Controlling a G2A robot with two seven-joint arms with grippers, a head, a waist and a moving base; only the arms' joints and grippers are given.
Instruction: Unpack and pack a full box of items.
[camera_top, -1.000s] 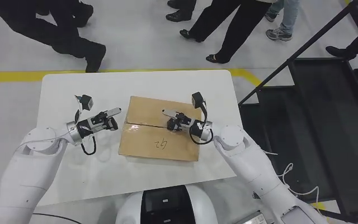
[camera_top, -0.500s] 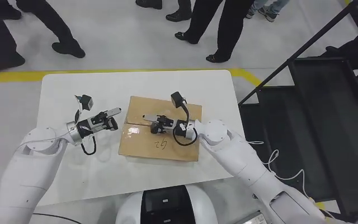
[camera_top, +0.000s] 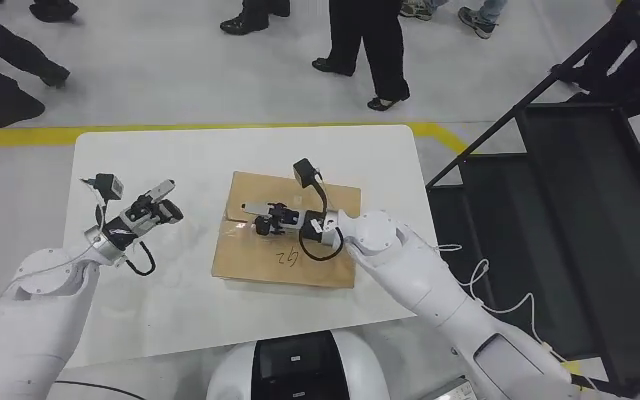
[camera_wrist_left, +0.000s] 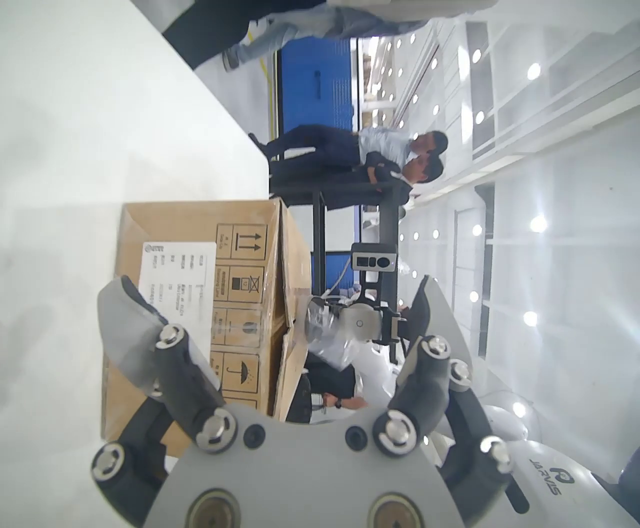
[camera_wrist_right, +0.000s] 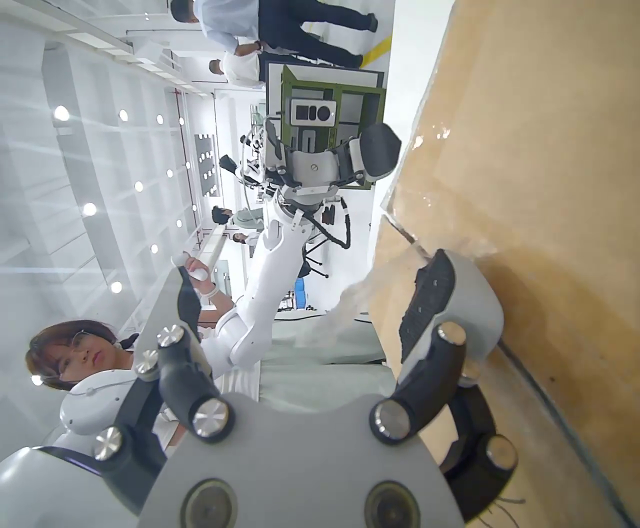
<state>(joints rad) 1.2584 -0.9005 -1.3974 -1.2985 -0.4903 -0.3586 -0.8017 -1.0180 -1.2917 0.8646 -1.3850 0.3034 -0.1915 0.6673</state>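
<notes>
Operator: Box first. Where does it sit?

Observer: The brown cardboard box (camera_top: 285, 255) lies closed near the middle of the white desk (camera_top: 150, 300). Its two top flaps meet along a seam covered with clear glossy tape (camera_wrist_right: 350, 300).

Operator: And the grippers?

Observer: The right gripper (camera_top: 262, 216) is over the lid, at the end of the seam nearest the left arm. Its jaws are apart. In the right wrist view one pad sits at the cardboard beside a raised, crumpled scrap of the tape, and the other stands well clear in the air. Nothing is clamped. The left gripper (camera_top: 160, 200) hangs over bare desk, well apart from the box, its jaws also spread and empty.

Operator: What could go wrong from here?

Observer: I judge the step in hand to be getting the tape off so the flaps can open. Nothing braces the box, so a sideways pull on the tape could drag or tilt the whole box instead of peeling the strip. The scrap looks thin and wrinkled, so it may tear short, or slip out if the pads close on too little of it. A pad pressing down hard could also dent the flap. I cannot tell whether the box is heavy enough to stay put.
</notes>
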